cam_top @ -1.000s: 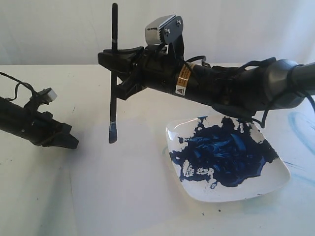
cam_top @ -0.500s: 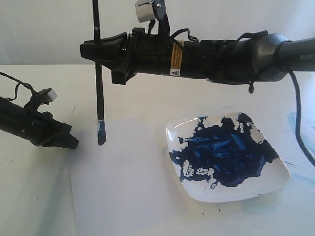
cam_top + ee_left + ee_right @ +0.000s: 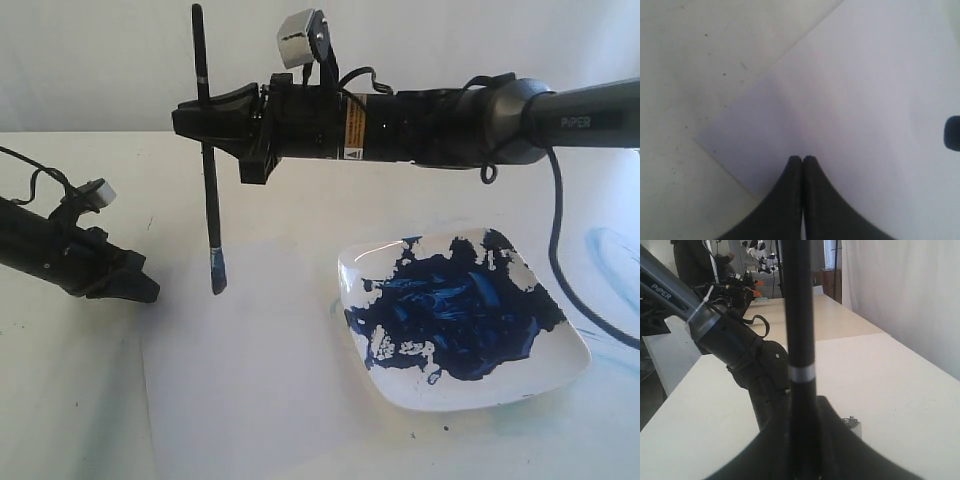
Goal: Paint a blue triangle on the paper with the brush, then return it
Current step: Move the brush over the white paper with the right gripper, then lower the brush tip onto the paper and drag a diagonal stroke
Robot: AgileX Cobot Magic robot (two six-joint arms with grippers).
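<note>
My right gripper point(image 3: 203, 118) is shut on the brush point(image 3: 209, 180), holding the long black handle almost upright high above the paper point(image 3: 260, 370). Its blue-stained bristle tip point(image 3: 217, 272) hangs over the sheet's far left part; whether it touches the sheet I cannot tell. In the right wrist view the brush point(image 3: 799, 335) runs up between the shut fingers point(image 3: 840, 440). No blue triangle shows on the paper. My left gripper point(image 3: 140, 290) rests shut at the paper's left edge. In the left wrist view its fingertips point(image 3: 795, 162) meet over the paper point(image 3: 865, 90), and the brush tip point(image 3: 952, 133) shows at the frame's edge.
A white plate point(image 3: 560, 375) smeared with a big dark-blue paint blotch point(image 3: 455, 315) sits right of the paper. Faint light-blue smears point(image 3: 610, 250) mark the table at far right. A black cable point(image 3: 560, 270) droops from the right arm past the plate.
The right arm shifted slightly left, keeping the brush over the paper's left part. The brush first rose, then dropped slightly and tilted. The left arm stayed still.
</note>
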